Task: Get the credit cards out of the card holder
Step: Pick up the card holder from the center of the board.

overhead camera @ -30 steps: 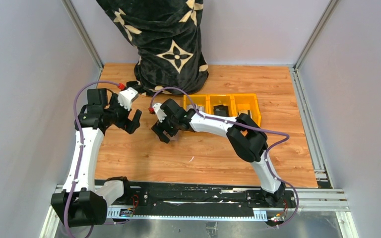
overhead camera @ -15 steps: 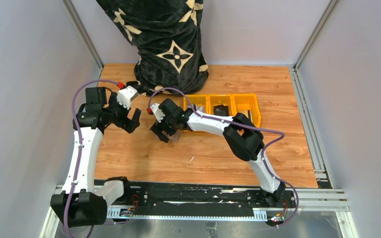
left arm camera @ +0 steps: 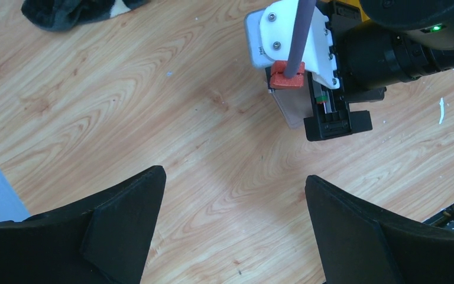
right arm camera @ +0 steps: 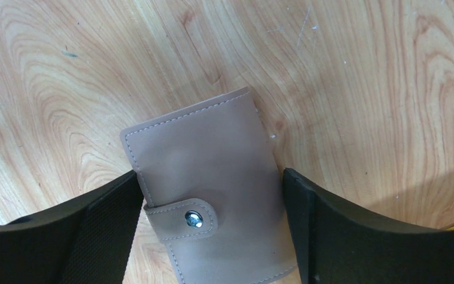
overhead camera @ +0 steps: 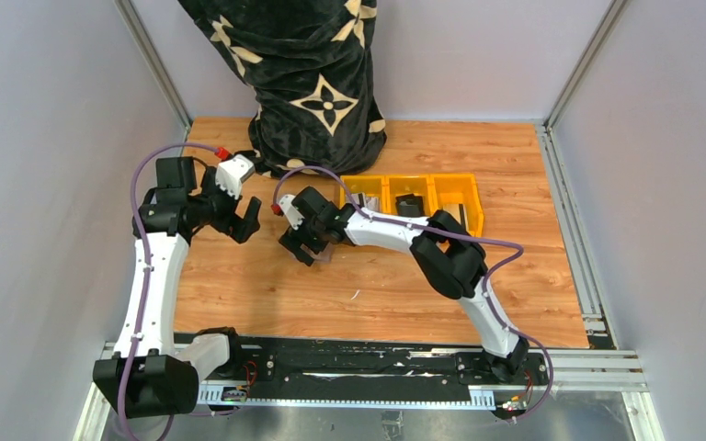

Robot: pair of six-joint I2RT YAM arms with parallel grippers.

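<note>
The card holder [right arm camera: 207, 171], a brown leather-like wallet, lies flat and closed on the wooden table, its strap snapped on a small metal stud [right arm camera: 193, 219]. My right gripper [right arm camera: 210, 195] is open and straddles it, one finger close along each long edge. In the top view the right gripper [overhead camera: 305, 246] covers most of the holder. In the left wrist view a strip of the holder [left arm camera: 289, 109] shows under the right gripper. My left gripper [overhead camera: 246, 222] is open and empty above bare wood [left arm camera: 233, 189], to the left of the holder. No credit cards show.
A yellow three-compartment bin [overhead camera: 455, 197] stands right of the holder, with a black item [overhead camera: 410, 204] in its middle compartment. A black patterned cloth [overhead camera: 303, 73] hangs at the back and touches the table. Grey walls close in both sides.
My right gripper has barely moved and stays over the card holder. My left gripper has barely moved either. Both stay open.
</note>
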